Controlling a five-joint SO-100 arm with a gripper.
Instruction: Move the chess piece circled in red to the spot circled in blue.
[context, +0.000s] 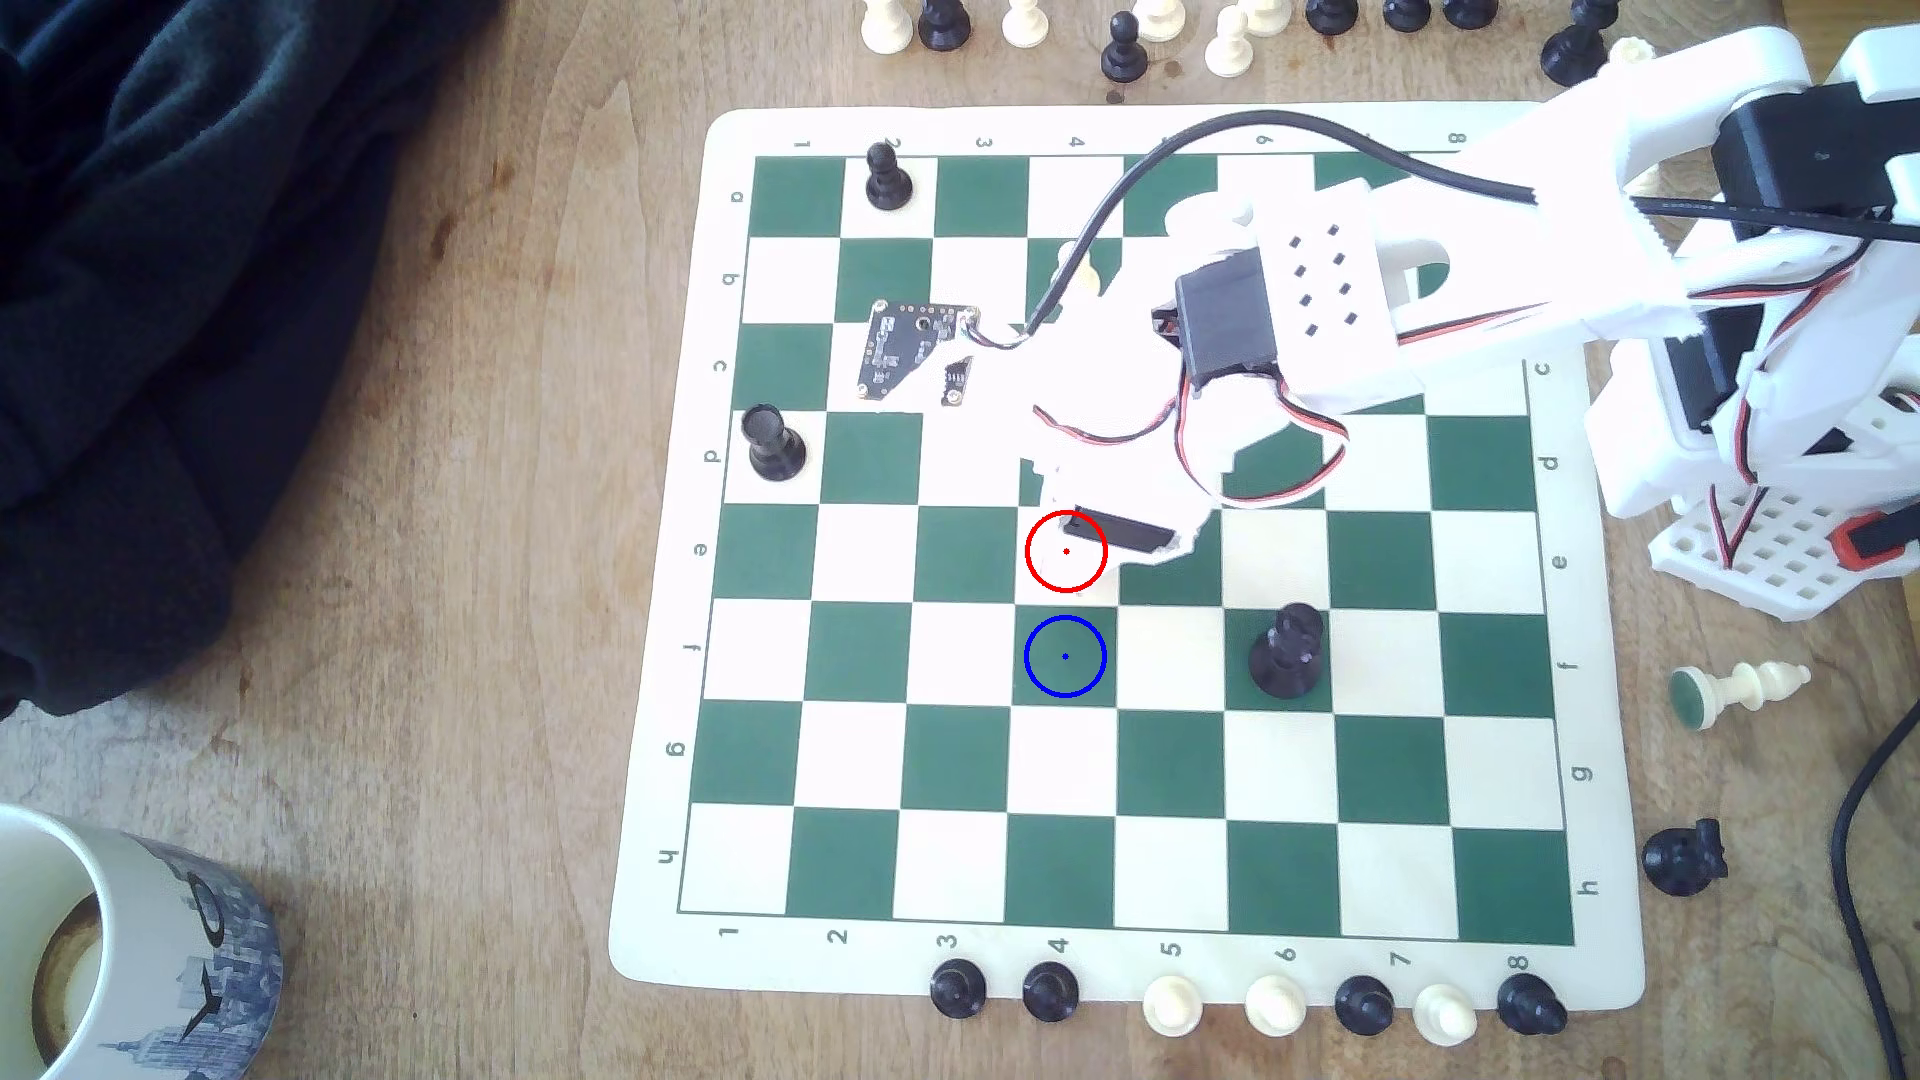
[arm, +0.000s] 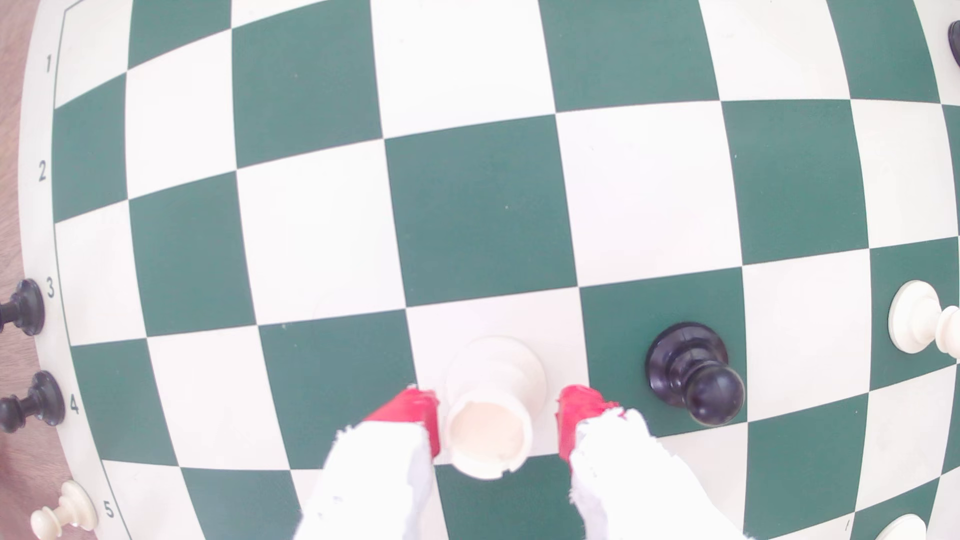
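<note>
Chess piece (arm: 493, 400) seen standing on white square, flanked by red fingertips (arm: 410, 415) of pincer (arm: 498, 420). Pincer spread apart, nothing gripped yet; small gaps left on both sides. Spot (context: 1065, 656) found on green square adjoining piece's square. Advice: piece to be kept centred, jaws closed evenly on stem; black pawn (arm: 693, 376) nearby not to be nudged.

Both views are bright and washed out. In the exterior view the white arm (context: 1351, 301) is overexposed and blends into the pale squares of the board (context: 1132, 135). The wrist view bows strongly at its edges, and the nearest white parts there are blown out and soft.
</note>
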